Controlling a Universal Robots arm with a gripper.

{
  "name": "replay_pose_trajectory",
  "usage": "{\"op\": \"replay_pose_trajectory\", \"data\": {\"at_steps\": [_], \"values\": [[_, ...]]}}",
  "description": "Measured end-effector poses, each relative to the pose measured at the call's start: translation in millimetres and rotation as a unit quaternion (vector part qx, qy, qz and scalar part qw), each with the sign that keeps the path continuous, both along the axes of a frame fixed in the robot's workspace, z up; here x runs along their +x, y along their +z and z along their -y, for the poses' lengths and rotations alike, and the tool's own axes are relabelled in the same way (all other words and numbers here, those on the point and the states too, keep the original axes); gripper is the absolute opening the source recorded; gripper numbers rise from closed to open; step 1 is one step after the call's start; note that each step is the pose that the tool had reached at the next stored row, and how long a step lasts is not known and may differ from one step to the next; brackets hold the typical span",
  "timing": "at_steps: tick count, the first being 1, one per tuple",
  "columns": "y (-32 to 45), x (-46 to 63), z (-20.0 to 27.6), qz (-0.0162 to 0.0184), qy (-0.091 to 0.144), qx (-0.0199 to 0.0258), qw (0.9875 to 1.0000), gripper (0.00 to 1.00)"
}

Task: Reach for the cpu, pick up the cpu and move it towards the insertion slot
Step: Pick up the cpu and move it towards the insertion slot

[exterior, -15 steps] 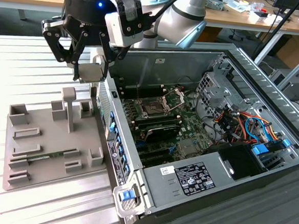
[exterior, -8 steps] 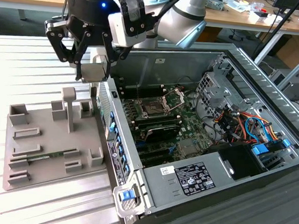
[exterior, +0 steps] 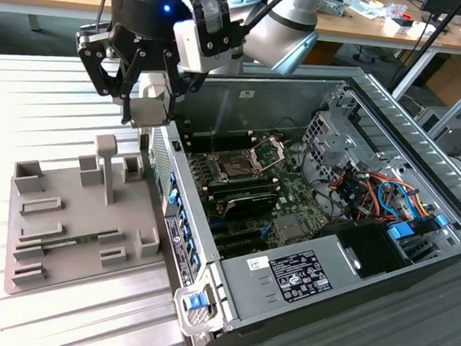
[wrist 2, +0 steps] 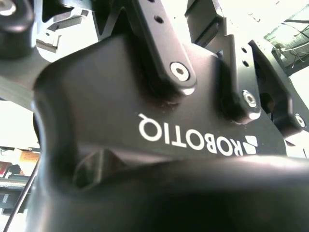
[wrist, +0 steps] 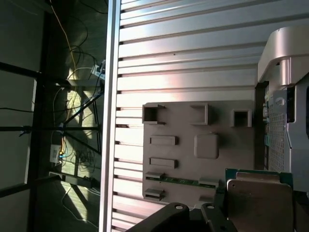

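Exterior view: gripper (exterior: 150,118) sits at 11 o'clock in the frame, fingers clamped on the cpu (exterior: 150,102) — the chip is held flat, its pale silvery face showing between the black fingers, clear of every surface. Directly under it, toward 6 o'clock, lies the grey fixture tray (exterior: 60,232) on the slatted metal table (exterior: 29,103); a thin green memory stick (exterior: 71,245) rests in one of the tray's grooves. The open computer case (exterior: 378,96) takes up the frame from centre out to 3 o'clock. The insertion slot (exterior: 235,170) is on the green motherboard (exterior: 292,197), at roughly 4 o'clock from the gripper and well apart from it, with the case wall between them. The slot's wire-lever bracket (exterior: 270,150) stands raised at its 1 o'clock corner, leaving the dark socket uncovered. Second wrist view: close on the black gripper body (wrist 2: 96,96) and its bolted linkages (wrist 2: 179,71); neither fingertips nor chip can be made out here. First wrist view: the cpu (wrist: 258,203) shows face-on — dull silver lid, green edge along one side — with black gripper parts (wrist: 188,217) just beside it. Beyond the chip are the fixture tray (wrist: 227,145) with its raised blocks, the memory stick (wrist: 181,181) in its groove, and the slatted table (wrist: 183,48).
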State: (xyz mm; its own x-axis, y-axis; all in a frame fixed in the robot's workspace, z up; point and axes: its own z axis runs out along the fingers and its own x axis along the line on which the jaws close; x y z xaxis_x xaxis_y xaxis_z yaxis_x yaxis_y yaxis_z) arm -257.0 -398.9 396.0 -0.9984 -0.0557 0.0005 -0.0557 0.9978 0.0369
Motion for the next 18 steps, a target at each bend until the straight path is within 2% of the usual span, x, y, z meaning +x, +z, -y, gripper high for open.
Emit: {"op": "replay_pose_trajectory", "data": {"at_steps": [16,18], "values": [[0.0,8.7,0.0,0.0000,0.000,0.0000,1.0000,0.55],[0.0,16.7,0.0,0.0000,0.000,0.0000,1.0000,0.55]]}}
